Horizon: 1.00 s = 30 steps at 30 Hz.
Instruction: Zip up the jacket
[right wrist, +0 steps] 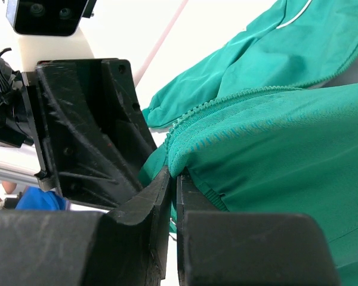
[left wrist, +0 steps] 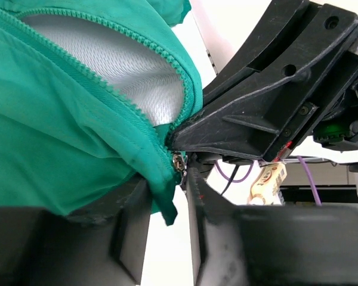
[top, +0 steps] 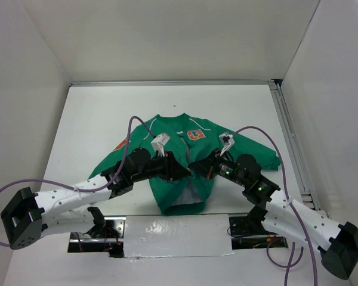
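Observation:
The green jacket (top: 173, 149) lies flat on the white table, collar at the far side, orange "G" patch (top: 196, 134) on the chest. Its front is unzipped below, and white lining (top: 194, 192) shows. Both grippers meet at the zipper mid-front. My left gripper (top: 182, 171) (left wrist: 167, 179) is open, with a hanging fabric corner and the metal zipper slider (left wrist: 179, 161) between its fingertips. My right gripper (top: 198, 168) (right wrist: 174, 176) is shut on the jacket's (right wrist: 286, 149) zipper edge. The right gripper's black fingers (left wrist: 256, 113) fill the left wrist view's upper right.
A metal rail (top: 289, 143) runs along the table's right edge. White walls enclose the table on three sides. Purple cables (top: 131, 128) loop over both arms. A white taped strip (top: 167, 235) lies between the arm bases at the near edge.

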Each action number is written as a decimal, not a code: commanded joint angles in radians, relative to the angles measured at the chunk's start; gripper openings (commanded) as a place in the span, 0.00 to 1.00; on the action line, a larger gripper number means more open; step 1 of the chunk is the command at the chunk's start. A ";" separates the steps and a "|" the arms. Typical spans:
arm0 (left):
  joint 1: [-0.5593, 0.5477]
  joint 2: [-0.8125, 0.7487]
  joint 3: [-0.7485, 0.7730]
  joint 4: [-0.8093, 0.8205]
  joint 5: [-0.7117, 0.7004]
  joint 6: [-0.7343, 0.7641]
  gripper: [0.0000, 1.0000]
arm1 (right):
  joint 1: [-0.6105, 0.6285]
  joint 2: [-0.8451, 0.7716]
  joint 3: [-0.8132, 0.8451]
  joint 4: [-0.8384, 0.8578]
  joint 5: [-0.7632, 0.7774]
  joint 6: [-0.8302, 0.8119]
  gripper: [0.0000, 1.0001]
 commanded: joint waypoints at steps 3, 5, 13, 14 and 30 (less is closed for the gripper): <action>-0.002 -0.037 0.025 0.061 0.029 0.018 0.44 | 0.008 -0.015 0.012 0.041 -0.004 -0.001 0.00; -0.002 -0.049 0.015 0.067 0.028 0.010 0.45 | 0.008 -0.015 0.010 0.039 -0.007 0.001 0.00; -0.001 -0.109 -0.041 0.090 -0.037 -0.037 0.39 | 0.008 -0.022 -0.010 0.042 -0.010 0.007 0.00; -0.001 -0.109 -0.038 0.082 -0.040 -0.036 0.32 | 0.008 -0.024 -0.010 0.048 -0.010 0.009 0.00; -0.013 -0.032 0.011 -0.111 0.066 0.122 0.00 | -0.003 0.041 0.137 0.018 0.111 0.009 0.00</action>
